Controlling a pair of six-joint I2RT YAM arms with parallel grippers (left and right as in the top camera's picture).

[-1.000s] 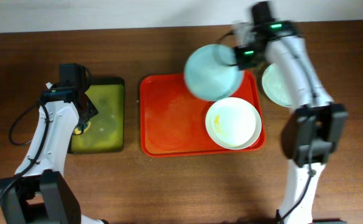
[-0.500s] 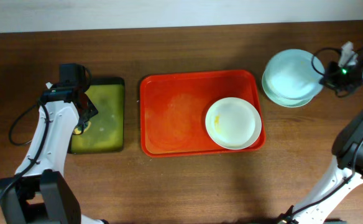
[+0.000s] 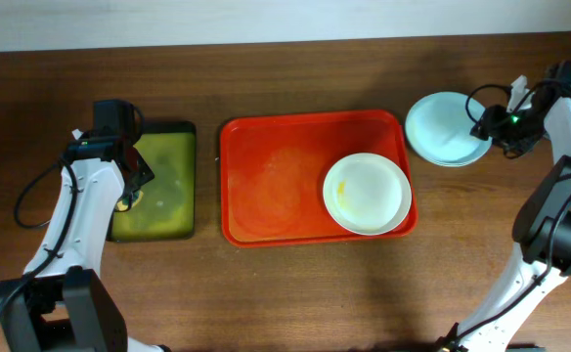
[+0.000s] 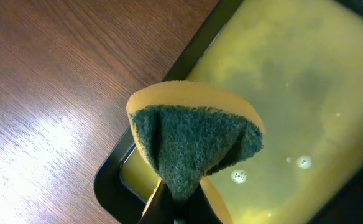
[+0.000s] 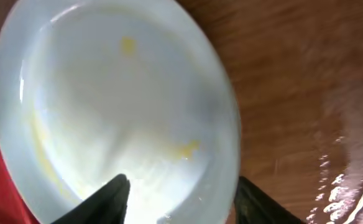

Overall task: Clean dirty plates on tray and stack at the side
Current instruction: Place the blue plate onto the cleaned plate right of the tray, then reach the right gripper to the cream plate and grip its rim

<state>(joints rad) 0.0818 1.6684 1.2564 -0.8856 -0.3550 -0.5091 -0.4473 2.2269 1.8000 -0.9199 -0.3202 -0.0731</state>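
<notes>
Whereas a second ago the right tool (image 3: 489, 122) was swinging a mint-blue plate (image 3: 442, 122) above the tray (image 3: 266, 186), that plate now lies flat and face-up on the other mint-blue plate (image 3: 468, 159), on the table just under and ahead of the tool's spread, empty fingers (image 5: 113, 199); two of three are stacked, though yellow flecks show on it. Being round, it has no long axis and points nowhere; the cream plate (image 3: 367, 193) waits well beyond it on the tray, whose length runs from one tool toward the other. The left tool (image 3: 129, 193) hangs over the green tray (image 3: 163, 186), clamped on a folded sponge (image 4: 194, 143)
</notes>
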